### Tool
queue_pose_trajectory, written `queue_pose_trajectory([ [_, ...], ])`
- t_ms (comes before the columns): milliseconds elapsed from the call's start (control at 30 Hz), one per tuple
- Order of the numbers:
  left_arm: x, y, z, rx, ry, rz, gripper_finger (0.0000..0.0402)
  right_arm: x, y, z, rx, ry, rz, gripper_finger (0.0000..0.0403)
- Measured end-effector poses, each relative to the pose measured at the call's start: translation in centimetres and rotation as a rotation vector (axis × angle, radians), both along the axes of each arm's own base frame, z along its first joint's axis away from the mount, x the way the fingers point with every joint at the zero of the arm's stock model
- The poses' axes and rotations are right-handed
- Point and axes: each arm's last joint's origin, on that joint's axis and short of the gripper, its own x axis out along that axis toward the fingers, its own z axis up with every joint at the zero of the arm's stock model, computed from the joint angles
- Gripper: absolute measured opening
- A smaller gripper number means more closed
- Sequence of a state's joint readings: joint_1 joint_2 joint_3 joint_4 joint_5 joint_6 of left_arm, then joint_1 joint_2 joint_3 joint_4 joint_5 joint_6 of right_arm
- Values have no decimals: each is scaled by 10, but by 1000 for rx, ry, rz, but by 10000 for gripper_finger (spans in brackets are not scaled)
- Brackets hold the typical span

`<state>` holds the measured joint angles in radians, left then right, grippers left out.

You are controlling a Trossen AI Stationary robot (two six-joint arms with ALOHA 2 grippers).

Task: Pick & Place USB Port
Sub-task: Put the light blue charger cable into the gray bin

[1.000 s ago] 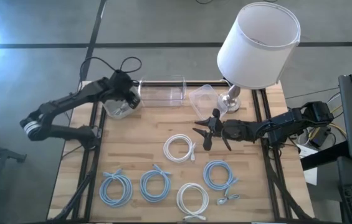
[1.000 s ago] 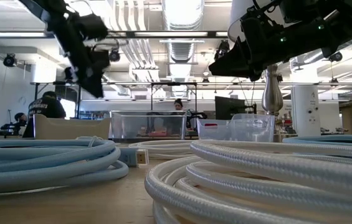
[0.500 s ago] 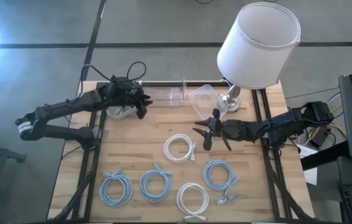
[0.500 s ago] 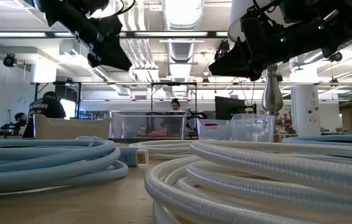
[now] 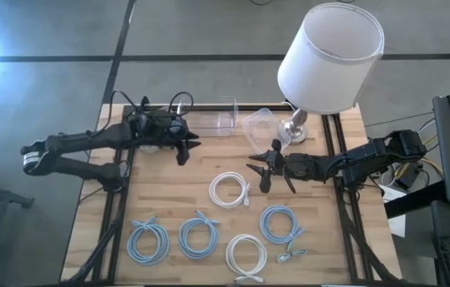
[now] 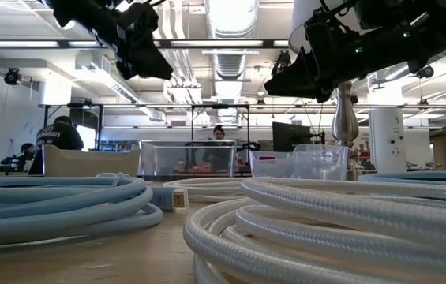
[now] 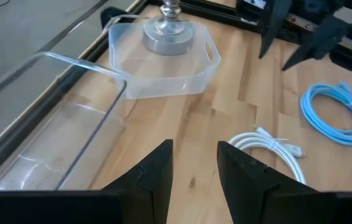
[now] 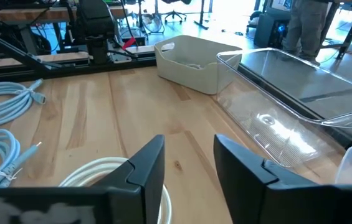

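Several coiled cables lie flat on the wooden table: a white one point(image 5: 228, 191) in the middle, another white one point(image 5: 246, 253) near the front, and blue ones point(image 5: 147, 241) point(image 5: 198, 235) point(image 5: 279, 223). A small grey connector piece point(image 5: 290, 255) lies at the front right. Which of these is the USB port, I cannot tell. My left gripper point(image 5: 185, 150) point(image 7: 194, 149) hovers open above bare wood, left of the middle white coil point(image 7: 266, 146), nothing between its fingers. My right gripper point(image 5: 260, 174) point(image 8: 188, 149) hangs open above the table, just right of that coil point(image 8: 101, 171).
A long clear bin point(image 5: 206, 117) and a small clear tub point(image 5: 260, 127) stand along the far edge. A cream bin point(image 8: 191, 59) sits at the far left under my left arm. A lamp with a white shade point(image 5: 332, 56) stands far right on its metal base point(image 5: 295, 127).
My left gripper has swung from above the cream bin at the far left toward the table's middle and a little toward the near edge. It has tipped up from pointing steeply down to a shallower slant. My right gripper has kept still.
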<state>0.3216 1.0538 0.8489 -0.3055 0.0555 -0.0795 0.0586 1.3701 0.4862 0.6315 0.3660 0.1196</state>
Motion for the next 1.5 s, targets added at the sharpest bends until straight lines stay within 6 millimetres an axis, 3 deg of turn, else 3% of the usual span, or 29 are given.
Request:
queue_pose_trajectory([
  [833,2,-15,-36,-17,16,-72,126,0,0,0,0,0,0,135],
  [1500,3,-17,-36,-34,13,-65,126,0,2,0,98,-20,49,125],
])
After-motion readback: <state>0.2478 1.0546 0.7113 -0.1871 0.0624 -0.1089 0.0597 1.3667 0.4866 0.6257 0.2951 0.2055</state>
